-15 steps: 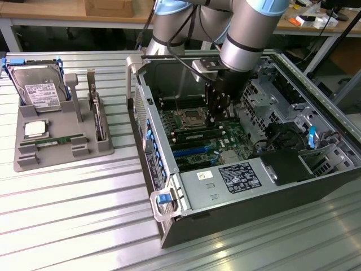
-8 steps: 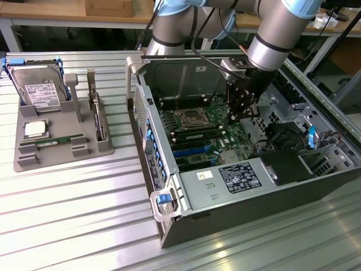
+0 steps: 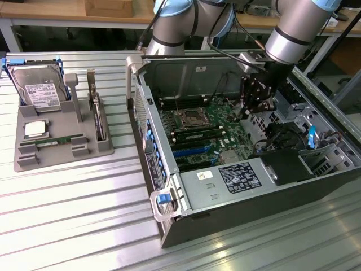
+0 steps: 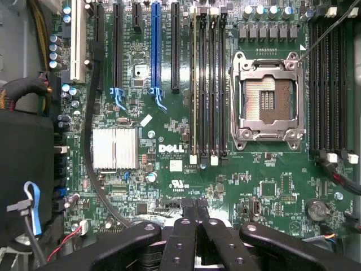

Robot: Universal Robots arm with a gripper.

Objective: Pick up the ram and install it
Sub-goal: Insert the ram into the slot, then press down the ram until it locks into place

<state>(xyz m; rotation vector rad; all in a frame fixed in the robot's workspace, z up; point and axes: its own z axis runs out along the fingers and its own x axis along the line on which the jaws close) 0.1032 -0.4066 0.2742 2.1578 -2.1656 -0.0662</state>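
Observation:
The ram, a thin green stick, lies flat in the grey fixture tray at the exterior view's left, far from the arm. My gripper hangs inside the open computer case, low over the green motherboard. In the wrist view the gripper has its dark fingers pressed together, shut, with nothing between them. Ahead of the fingertips run the black memory slots beside the bare processor socket. One slot shows a pale thin edge, as if a stick sits in it.
The tray also holds a silver hard drive, a square processor chip and an upright card. In the case, a power supply box, black cables and a black fan block crowd the board.

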